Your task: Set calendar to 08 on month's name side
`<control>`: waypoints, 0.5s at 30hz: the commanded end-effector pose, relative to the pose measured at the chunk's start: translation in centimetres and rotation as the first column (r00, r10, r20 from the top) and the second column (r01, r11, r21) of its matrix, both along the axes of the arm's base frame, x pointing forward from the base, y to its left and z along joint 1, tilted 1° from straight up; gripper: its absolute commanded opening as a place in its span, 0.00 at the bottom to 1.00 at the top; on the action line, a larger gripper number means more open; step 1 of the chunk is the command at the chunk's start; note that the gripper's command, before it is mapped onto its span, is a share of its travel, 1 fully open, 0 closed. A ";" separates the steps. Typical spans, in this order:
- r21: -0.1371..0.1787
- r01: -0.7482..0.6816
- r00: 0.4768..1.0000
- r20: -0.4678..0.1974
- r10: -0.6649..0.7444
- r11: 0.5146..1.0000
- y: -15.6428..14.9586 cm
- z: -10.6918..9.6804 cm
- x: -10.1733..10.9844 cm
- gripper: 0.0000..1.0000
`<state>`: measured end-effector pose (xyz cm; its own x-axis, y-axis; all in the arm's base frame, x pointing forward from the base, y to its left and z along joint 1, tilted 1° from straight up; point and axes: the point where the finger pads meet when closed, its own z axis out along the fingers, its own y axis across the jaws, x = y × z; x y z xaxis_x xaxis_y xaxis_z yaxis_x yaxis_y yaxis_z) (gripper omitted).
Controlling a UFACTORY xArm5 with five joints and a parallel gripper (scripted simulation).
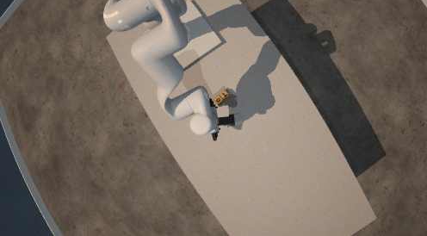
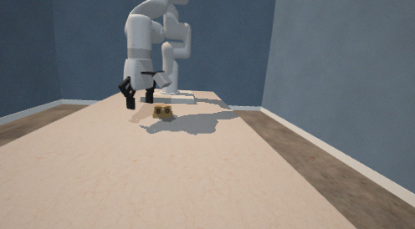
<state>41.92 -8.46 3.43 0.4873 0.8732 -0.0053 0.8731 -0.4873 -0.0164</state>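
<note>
The small wooden calendar stands on the long table, with two orange-brown cubes side by side in its tray. The cubes' top faces look like 0 and 1 from overhead. In the low view the calendar shows two dark digits on its near side, too small to read surely. My gripper is open and empty. It hangs a little above the table, just left of the calendar and apart from it. From overhead the gripper shows beside the calendar, partly hidden under the white wrist.
The white arm's base stands on a flat plate at the table's far end, behind the calendar. The table's long edges drop to a brown floor on both sides.
</note>
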 end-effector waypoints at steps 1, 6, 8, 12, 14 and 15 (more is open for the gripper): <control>-0.002 0.065 0.998 0.005 -0.065 0.998 -0.4 0.1 -1.6 1.00; -0.002 0.071 0.997 0.005 -0.071 0.997 -0.5 0.2 -2.2 1.00; -0.002 0.106 0.994 0.005 -0.106 0.994 -0.6 0.2 -2.3 1.00; -0.004 0.251 0.968 0.005 -0.251 0.968 -0.7 0.2 -2.7 1.00; -0.004 0.290 0.957 0.005 -0.290 0.957 -0.7 0.2 -2.8 1.00; -0.004 0.290 0.957 0.005 -0.290 0.957 -0.7 0.2 -2.8 1.00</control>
<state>39.19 -9.08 3.48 0.6596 0.7516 -0.0078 0.7514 -0.6597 -0.0145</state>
